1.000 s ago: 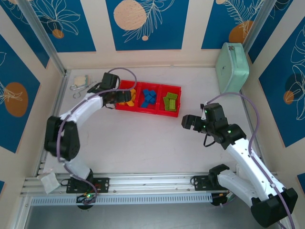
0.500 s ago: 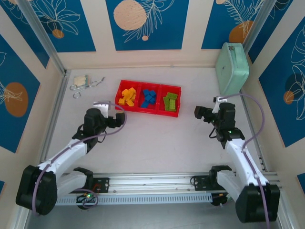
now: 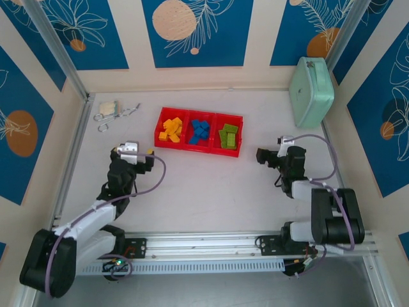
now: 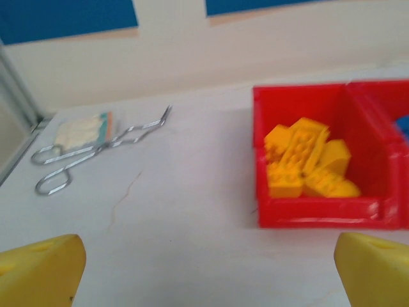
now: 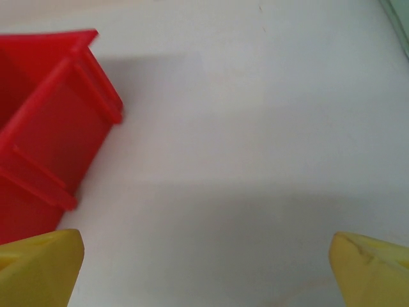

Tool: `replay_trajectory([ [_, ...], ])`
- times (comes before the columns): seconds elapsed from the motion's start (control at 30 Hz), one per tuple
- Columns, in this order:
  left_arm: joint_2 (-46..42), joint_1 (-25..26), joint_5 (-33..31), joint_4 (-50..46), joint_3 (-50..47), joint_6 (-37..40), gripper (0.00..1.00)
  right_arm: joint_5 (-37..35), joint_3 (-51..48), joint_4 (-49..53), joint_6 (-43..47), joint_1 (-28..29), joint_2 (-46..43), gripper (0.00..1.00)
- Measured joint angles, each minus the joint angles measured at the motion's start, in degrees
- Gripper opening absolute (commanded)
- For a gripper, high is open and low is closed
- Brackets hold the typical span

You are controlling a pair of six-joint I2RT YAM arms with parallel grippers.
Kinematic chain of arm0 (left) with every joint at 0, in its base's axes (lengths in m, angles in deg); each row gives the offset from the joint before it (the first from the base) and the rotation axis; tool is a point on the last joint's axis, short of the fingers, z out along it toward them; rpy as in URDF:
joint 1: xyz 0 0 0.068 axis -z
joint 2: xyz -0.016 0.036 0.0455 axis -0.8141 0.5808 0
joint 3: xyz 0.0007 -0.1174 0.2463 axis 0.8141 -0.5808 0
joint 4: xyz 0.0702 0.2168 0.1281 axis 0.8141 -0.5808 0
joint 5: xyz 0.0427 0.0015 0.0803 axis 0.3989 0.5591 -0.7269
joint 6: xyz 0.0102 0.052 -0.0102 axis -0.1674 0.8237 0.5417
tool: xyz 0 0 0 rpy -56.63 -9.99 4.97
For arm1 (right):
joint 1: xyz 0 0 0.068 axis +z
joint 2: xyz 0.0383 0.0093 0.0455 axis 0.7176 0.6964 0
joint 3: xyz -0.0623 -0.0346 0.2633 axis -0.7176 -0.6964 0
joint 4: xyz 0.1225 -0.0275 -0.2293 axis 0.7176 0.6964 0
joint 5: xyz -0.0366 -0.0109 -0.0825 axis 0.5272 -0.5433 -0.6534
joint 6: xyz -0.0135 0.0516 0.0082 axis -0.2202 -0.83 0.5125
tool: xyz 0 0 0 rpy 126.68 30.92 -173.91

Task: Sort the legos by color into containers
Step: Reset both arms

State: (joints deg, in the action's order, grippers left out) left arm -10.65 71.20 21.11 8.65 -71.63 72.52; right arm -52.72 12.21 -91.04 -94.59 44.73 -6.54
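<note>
The containers are three square compartments of one red tray (image 3: pixel 157 131) at the back middle of the table. Orange-yellow legos (image 3: pixel 170 130) lie in the left compartment, blue legos (image 3: pixel 200 130) in the middle one and green legos (image 3: pixel 228 136) in the right one. My left gripper (image 3: pixel 146 161) hangs open and empty in front of the tray's left end. In the left wrist view, the yellow legos (image 4: pixel 307 166) lie piled behind the red wall (image 4: pixel 319 214), beyond the gripper (image 4: pixel 208 275). My right gripper (image 3: pixel 261 155) is open and empty, right of the tray. The tray's corner (image 5: pixel 51 134) lies left of the gripper (image 5: pixel 204 272).
A mint-green rounded case (image 3: pixel 311 89) leans at the back right. Metal clips (image 3: pixel 115 115) and a small beige pad (image 3: pixel 107 107) lie at the back left; the clips (image 4: pixel 96 150) also appear in the left wrist view. Bare tabletop lies between the tray and the arm bases.
My left arm has drawn back from over the yellow compartment toward the near edge, its gripper opening wide. My right arm has folded back toward its base.
</note>
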Motion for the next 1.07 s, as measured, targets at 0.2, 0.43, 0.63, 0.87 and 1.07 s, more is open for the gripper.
replay_trajectory([
  [0.2, 14.64, -3.67, 0.70, 7.80, -1.14, 1.95, 0.99, 2.84, 0.92, -7.41, 1.88, 0.52, 8.13, 0.99],
  [0.43, 29.88, -8.11, 3.15, 17.99, 4.72, 3.41, 0.99, 5.27, 3.06, -7.78, 3.04, 0.55, 8.11, 0.99],
  [0.63, 31.39, -11.72, 4.15, 17.99, 5.51, 1.92, 0.99, 3.58, 3.43, -7.17, 3.19, 1.05, 8.11, 0.99],
  [0.87, 31.39, -11.72, 4.35, 18.88, 5.51, 1.07, 0.99, 1.68, 3.43, -7.17, 3.21, 1.66, 8.11, 0.99],
  [1.07, 31.39, -11.72, 4.35, 19.19, 5.51, 1.05, 0.99, 1.88, 3.82, -6.27, 3.17, 1.11, 8.11, 0.99],
])
